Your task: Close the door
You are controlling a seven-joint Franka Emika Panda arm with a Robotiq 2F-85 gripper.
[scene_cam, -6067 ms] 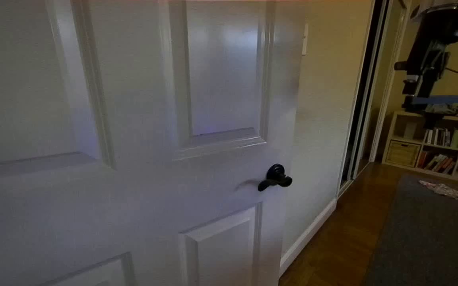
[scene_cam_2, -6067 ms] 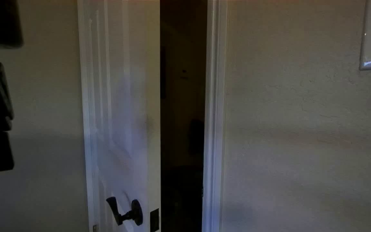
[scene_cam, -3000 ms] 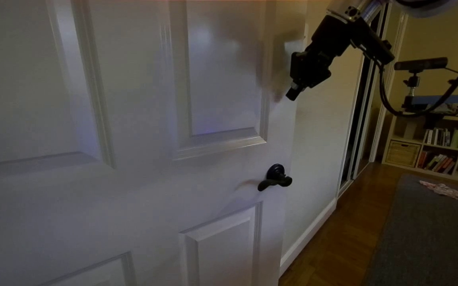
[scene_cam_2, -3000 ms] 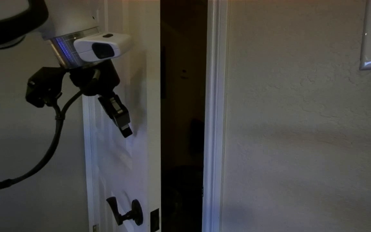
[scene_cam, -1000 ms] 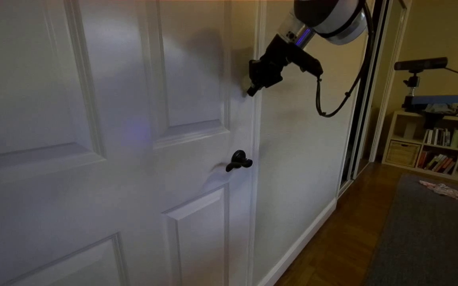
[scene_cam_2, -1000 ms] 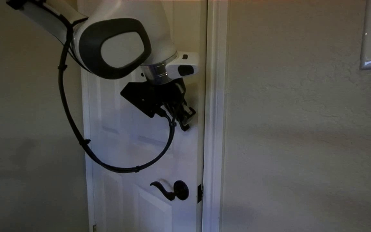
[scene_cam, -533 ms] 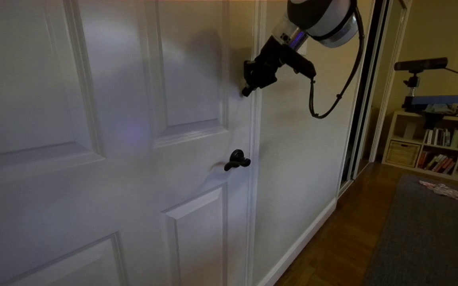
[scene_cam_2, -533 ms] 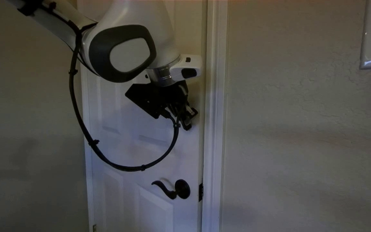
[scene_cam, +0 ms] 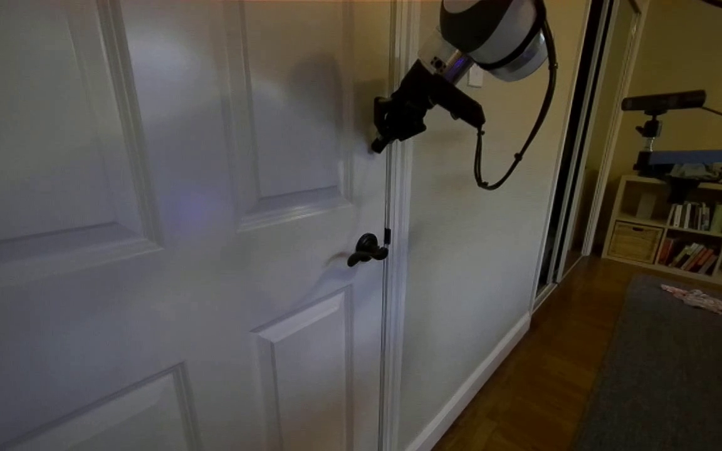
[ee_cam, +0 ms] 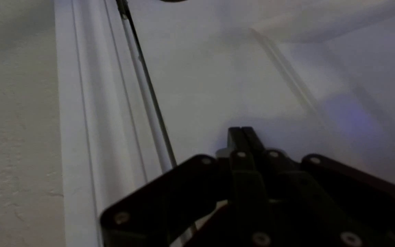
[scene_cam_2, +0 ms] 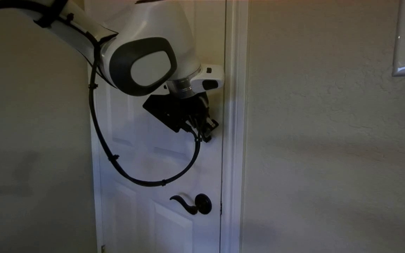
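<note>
The white panelled door (scene_cam: 198, 294) stands almost flush with its frame (scene_cam_2: 236, 140) in both exterior views. A thin dark line runs between door edge and frame in the wrist view. The black lever handle (scene_cam_2: 203, 203) sits near that edge, below my gripper (scene_cam_2: 207, 138). Fingertips together with nothing between them, the gripper (ee_cam: 241, 129) meets the door face (ee_cam: 197, 85), and its tips appear to touch it. In an exterior view the gripper (scene_cam: 377, 148) is tilted down toward the door's edge, well above the lever handle (scene_cam: 367, 249).
A plain wall (scene_cam: 474, 250) with a baseboard continues beside the frame. Farther back are a sliding closet door (scene_cam: 599, 138), a low shelf (scene_cam: 668, 228) with books and baskets, and a grey rug (scene_cam: 668, 376) with a cloth (scene_cam: 696, 299). My arm's cable (scene_cam_2: 142, 183) hangs in a loop.
The door has swung from well ajar to nearly flush, and the dark opening beside it has narrowed to a line. My shut gripper came in against the door and moved along with it toward the frame.
</note>
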